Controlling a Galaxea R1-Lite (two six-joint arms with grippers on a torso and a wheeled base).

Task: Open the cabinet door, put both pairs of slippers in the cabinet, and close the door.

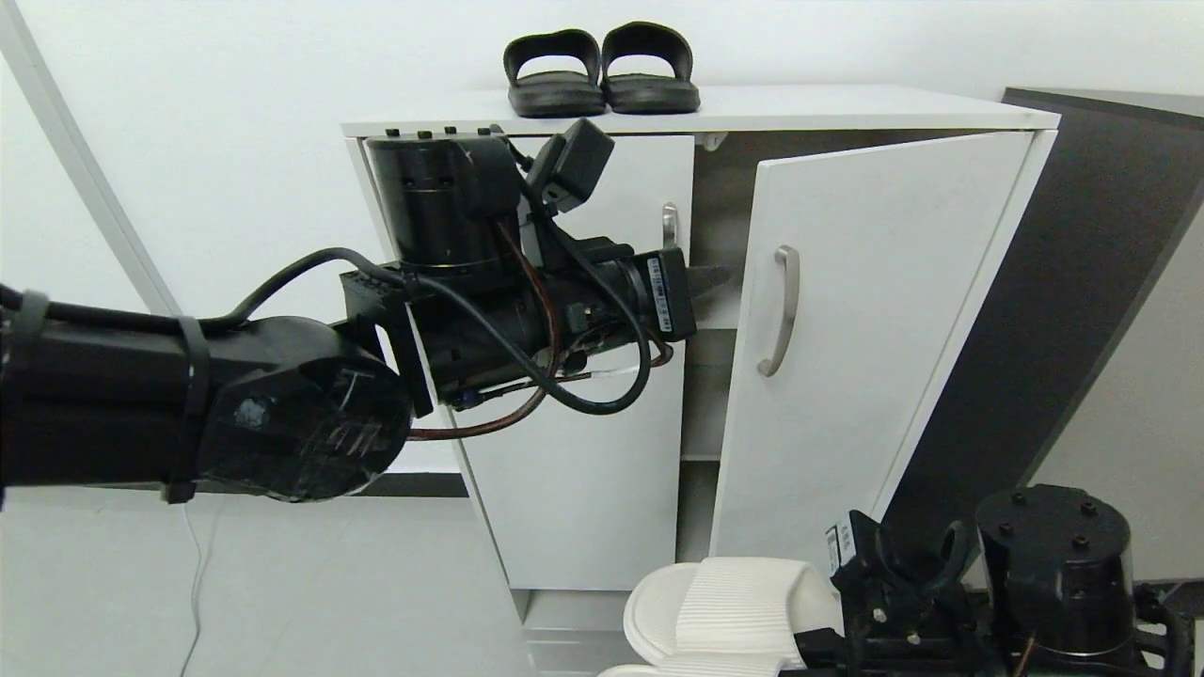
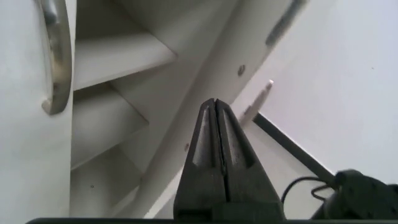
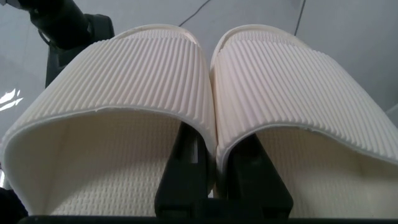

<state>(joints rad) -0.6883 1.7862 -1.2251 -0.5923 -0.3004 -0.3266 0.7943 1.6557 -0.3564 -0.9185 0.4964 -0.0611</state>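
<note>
The white cabinet [image 1: 847,108] stands ahead with its right door [image 1: 865,329] swung partly open and its left door [image 1: 583,470] shut. A pair of black slippers [image 1: 602,70] rests on the cabinet top. My left gripper [image 1: 720,275] is shut and empty, held in the gap between the two doors. The left wrist view shows its tips [image 2: 215,106] before the inner shelves [image 2: 118,56], with a metal door handle [image 2: 56,62] close by. My right gripper [image 3: 214,177], low in front of the cabinet, is shut on a pair of white slippers [image 1: 724,602], pinching their adjoining sides [image 3: 211,93].
A dark grey panel [image 1: 1082,282] rises right of the cabinet. The open door's handle [image 1: 783,310] faces me. A white wall [image 1: 235,141] lies to the left, with a thin cable [image 1: 196,583] lying on the floor below it.
</note>
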